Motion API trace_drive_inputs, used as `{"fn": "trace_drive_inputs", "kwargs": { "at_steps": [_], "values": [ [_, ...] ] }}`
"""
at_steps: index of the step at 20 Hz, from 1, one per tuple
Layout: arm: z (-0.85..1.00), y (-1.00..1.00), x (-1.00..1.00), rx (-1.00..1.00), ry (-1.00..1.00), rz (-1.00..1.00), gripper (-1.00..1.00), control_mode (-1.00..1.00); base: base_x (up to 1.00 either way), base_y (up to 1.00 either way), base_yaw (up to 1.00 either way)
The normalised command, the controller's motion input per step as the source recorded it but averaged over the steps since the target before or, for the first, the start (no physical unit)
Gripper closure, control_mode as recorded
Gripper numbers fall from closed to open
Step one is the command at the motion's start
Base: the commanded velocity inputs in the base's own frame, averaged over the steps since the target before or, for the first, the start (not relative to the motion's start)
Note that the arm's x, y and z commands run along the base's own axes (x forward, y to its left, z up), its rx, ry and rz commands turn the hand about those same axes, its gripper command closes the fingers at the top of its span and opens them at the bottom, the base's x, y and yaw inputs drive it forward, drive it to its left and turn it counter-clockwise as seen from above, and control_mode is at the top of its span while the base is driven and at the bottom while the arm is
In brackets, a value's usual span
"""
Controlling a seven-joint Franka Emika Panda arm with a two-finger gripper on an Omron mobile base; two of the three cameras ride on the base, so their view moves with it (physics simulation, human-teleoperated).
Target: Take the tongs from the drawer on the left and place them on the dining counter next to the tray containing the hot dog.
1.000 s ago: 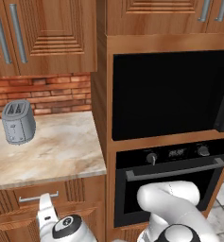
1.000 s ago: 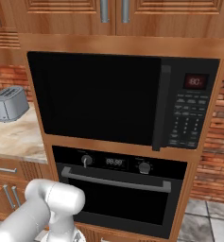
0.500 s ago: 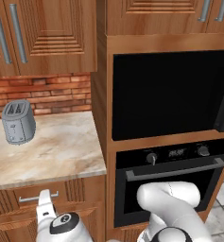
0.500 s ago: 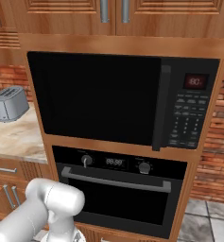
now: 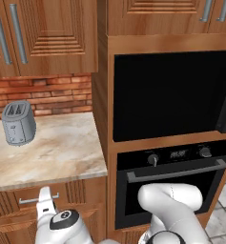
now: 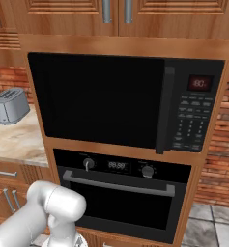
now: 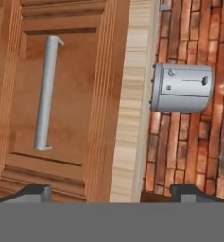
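The drawer (image 7: 61,94) is shut, its panelled wooden front close ahead in the hand view, which is rolled so the silver bar handle (image 7: 46,92) stands on end. My gripper (image 7: 111,194) is open, with one dark fingertip (image 7: 35,193) below the drawer front and the other far apart from it. In the left base view the gripper (image 5: 44,202) hovers just in front of the drawer handle (image 5: 28,199), under the counter edge. The tongs are hidden. The dining counter, tray and hot dog are out of view.
A grey toaster (image 5: 18,123) stands on the small marbled counter (image 5: 62,152) against a brick wall. To the right, a tall wooden column holds a black microwave (image 6: 111,101) above an oven (image 6: 121,193). Cabinet doors with vertical handles (image 6: 9,200) lie below the drawer.
My hand has crept slightly upward toward the drawer handle. The jaws stay open and the drawer stays shut.
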Motion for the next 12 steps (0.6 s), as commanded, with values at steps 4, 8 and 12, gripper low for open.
{"fn": "trace_drive_inputs", "kwargs": {
  "at_steps": [4,8,12],
  "values": [
    [-0.08,0.00,0.16,0.00,-0.01,0.00,-1.00,-1.00,0.00,0.00,0.00],
    [-0.22,0.04,0.00,0.00,-0.03,0.00,-1.00,-1.00,0.00,0.00,0.00],
    [-0.26,0.08,0.00,0.00,-0.03,0.00,-1.00,-1.00,0.00,0.00,0.00]
  ]
}}
